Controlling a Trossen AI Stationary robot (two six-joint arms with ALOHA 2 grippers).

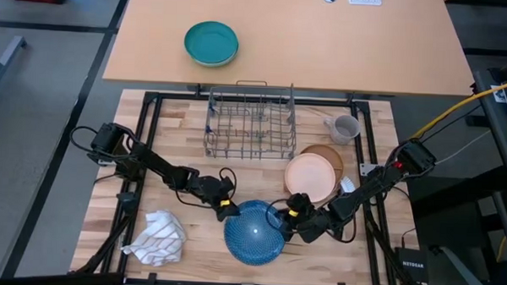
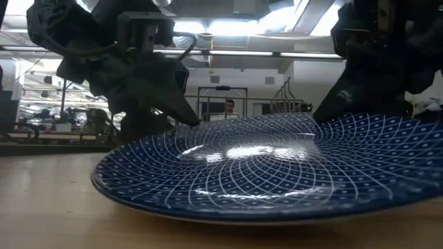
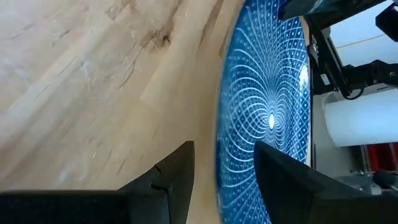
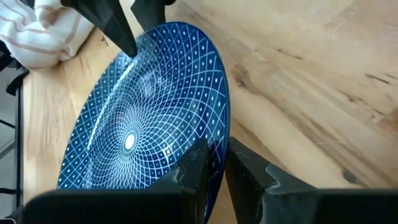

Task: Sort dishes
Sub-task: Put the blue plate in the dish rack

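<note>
Plate (image 1: 252, 234) lies flat, face up, at the table's (image 1: 186, 136) near edge; round, no long axis. Right pincer (image 1: 292, 213) clamps its rim; left pincer (image 1: 227, 208) straddles the opposite rim, fingers apart.

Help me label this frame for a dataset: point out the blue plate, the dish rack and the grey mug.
blue plate (image 1: 252, 232): high view, the centre of its patterned face.
dish rack (image 1: 251, 119): high view, the wire grid in its middle.
grey mug (image 1: 346, 128): high view, its open mouth.
</note>
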